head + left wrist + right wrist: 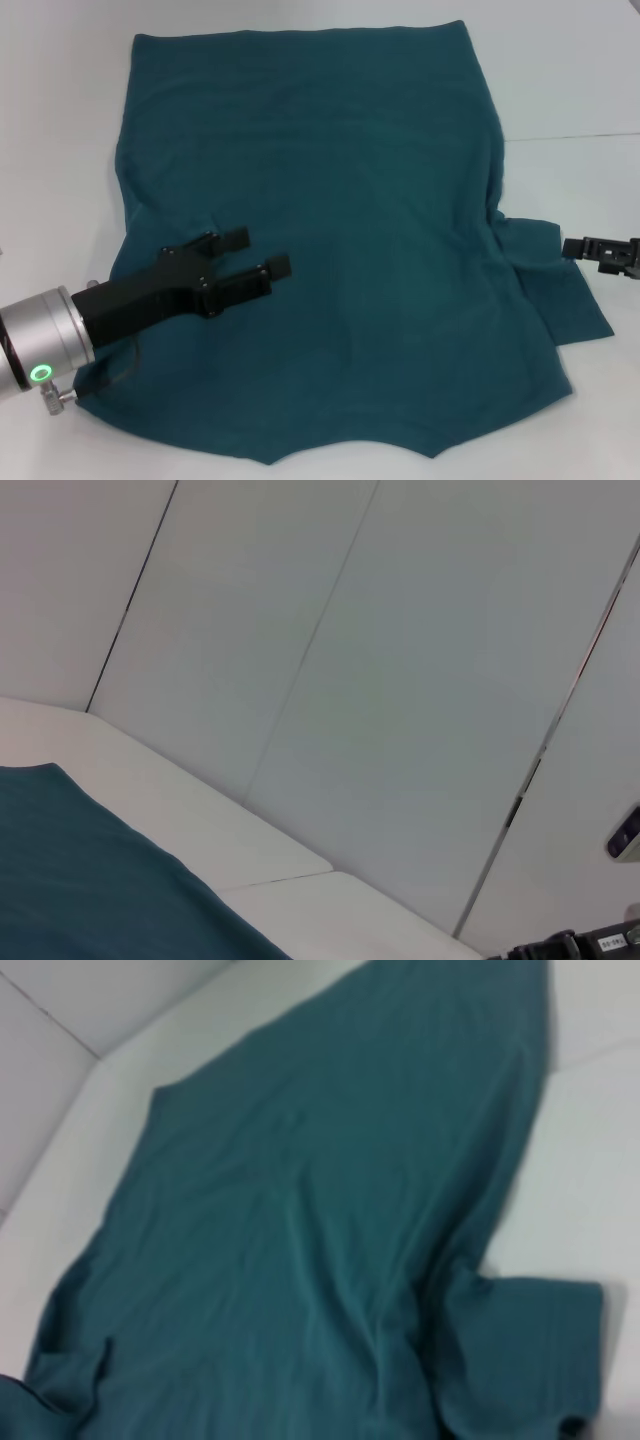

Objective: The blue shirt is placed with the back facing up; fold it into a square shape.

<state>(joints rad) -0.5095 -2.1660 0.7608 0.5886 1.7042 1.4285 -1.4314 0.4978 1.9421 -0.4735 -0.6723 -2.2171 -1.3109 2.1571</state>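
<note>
On the bench: the blue shirt [330,230] lies spread flat on the white bench [60,120], covering most of the head view. Hem edge runs along the far side; the near edge dips to a shallow notch, likely the neckline.
Long axis: runs from near to far, straight away from the robot.
Left side of shirt: looks already turned inward, no sleeve sticking out past the edge there; hard to be sure, since the arm hides part of it.
Right sleeve: still spread outward [560,285] onto bare bench on the robot's right, about midway down the shirt, lying flat with a crease where it joins the body.
Left tool [256,254]: over the shirt's near-left part, two dark prongs parted with nothing between them, pointing toward the shirt's middle. The tips are well above the cloth, not touching it.
Left wrist view: mostly wall panels, a corner of shirt [80,880] and bench; own prongs not seen.
Right tool [600,250]: at the right border of the head view, just beside the outer end of the spread sleeve, level with it. Only a dark stub shows; cannot tell how it stands.
Right wrist view: looks along the shirt with the spread sleeve [520,1350] close by.
Key relation: sleeve lies directly inboard of the right tool, so the right arm is much the nearer.
Judgement: next likely step is folding that sleeve side inward across the long axis; loose soft cloth may drag or bunch.
</note>
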